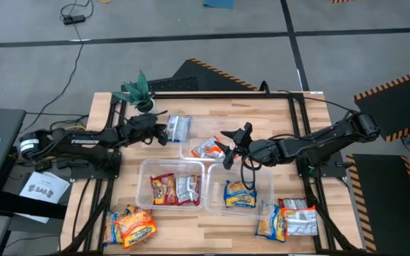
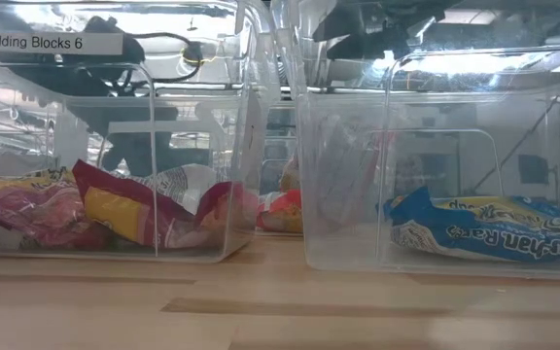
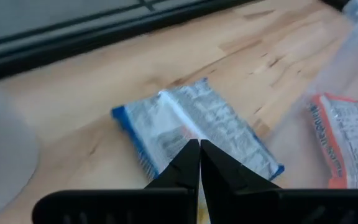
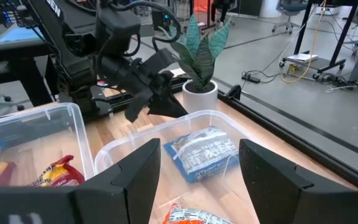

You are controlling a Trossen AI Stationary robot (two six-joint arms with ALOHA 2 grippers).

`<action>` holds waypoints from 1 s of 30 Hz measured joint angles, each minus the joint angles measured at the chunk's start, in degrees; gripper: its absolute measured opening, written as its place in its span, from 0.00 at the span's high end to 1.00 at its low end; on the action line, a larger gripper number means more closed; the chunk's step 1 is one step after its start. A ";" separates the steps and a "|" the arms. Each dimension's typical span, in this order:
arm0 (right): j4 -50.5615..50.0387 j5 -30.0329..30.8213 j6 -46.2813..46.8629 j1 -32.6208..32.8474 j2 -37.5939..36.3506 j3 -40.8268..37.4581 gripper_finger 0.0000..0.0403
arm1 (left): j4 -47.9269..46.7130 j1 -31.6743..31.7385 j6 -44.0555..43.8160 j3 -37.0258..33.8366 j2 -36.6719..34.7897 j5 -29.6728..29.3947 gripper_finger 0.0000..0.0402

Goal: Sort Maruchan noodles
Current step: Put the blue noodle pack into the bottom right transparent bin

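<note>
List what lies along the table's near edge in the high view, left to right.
Orange packet pile → tub with red packets → tub with blue-and-yellow packet → mixed packet pile.

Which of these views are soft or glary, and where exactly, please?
Left wrist view: the blue-and-white noodle packet and the wood around it look softly smeared, while the left gripper's shut fingers are crisp. Low view: the clear tub walls carry bright reflections that veil the room behind. Right wrist view: the near fingers are slightly soft; the potted plant is sharp.
</note>
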 joint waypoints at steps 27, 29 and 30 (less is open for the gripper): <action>-0.05 -0.07 -0.02 -0.63 0.00 -0.01 0.41 | 19.15 0.55 9.43 1.10 25.63 9.10 1.00; -0.05 -0.07 -0.02 -0.63 0.00 0.00 0.41 | 8.81 0.84 9.43 2.70 21.00 9.57 1.00; -0.05 -0.07 -0.02 -0.63 0.00 -0.02 0.41 | 3.12 0.85 9.41 3.53 18.67 9.54 1.00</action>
